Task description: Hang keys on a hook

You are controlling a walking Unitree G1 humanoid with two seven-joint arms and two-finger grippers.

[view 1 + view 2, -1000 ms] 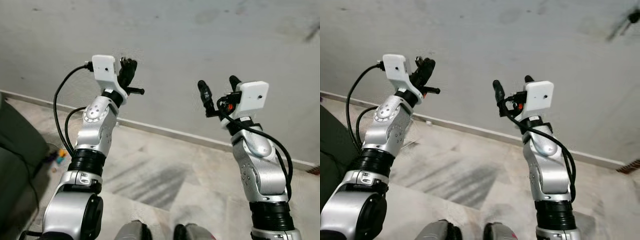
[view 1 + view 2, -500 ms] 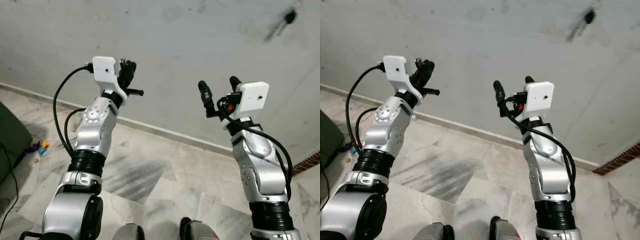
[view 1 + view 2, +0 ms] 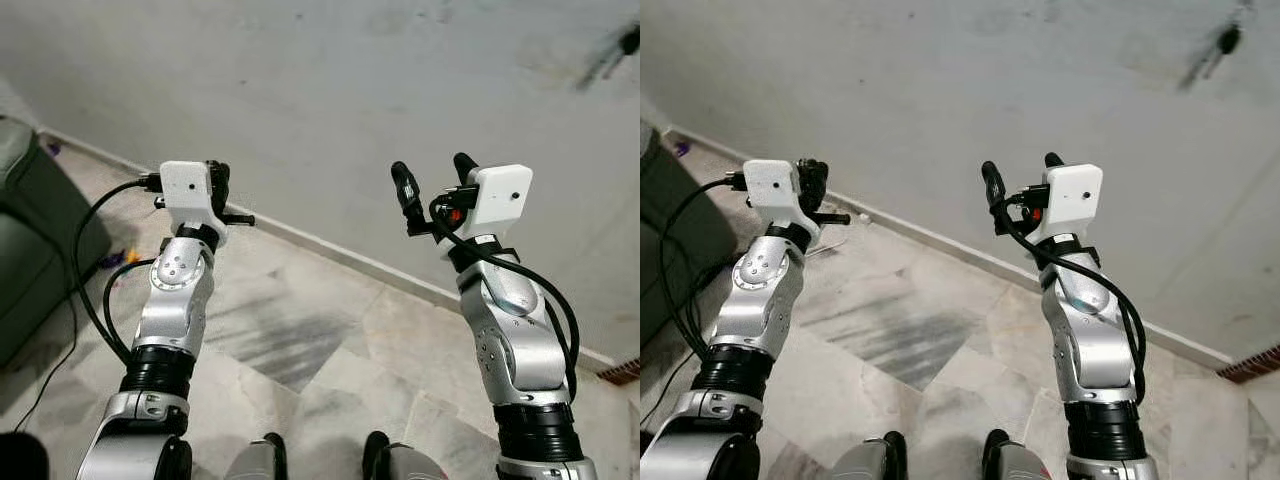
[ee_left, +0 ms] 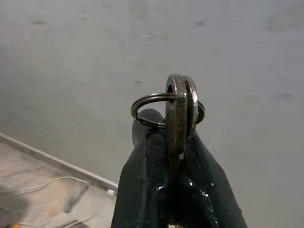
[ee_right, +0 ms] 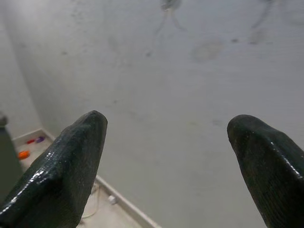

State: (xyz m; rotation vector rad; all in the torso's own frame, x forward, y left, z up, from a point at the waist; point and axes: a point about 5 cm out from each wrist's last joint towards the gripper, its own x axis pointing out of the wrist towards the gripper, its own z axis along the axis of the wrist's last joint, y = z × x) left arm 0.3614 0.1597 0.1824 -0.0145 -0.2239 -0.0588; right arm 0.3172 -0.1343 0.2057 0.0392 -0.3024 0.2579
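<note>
My left gripper (image 3: 219, 181) is raised in front of the grey wall and shut on a set of keys (image 4: 180, 112). The flat key heads stand edge-on between its fingers (image 4: 142, 180), and a thin metal ring (image 4: 148, 108) passes through them. My right gripper (image 3: 431, 171) is held up at about the same height, open, with nothing between its fingertips (image 5: 78, 147). High on the wall at the right is a small dark blurred fixture (image 3: 611, 52), well above and beyond both grippers; I cannot tell whether it is a hook.
A dark green sofa (image 3: 28, 236) stands at the left with a black cable (image 3: 50, 365) trailing past it. Small coloured objects (image 3: 124, 258) lie near the baseboard (image 3: 340, 258). Marble floor spreads below. A brick strip (image 3: 622, 372) shows at the far right.
The camera has turned, bringing the sofa back in at the left. My left arm has come down and to the left with the keys still held. The right arm has shifted a little.
</note>
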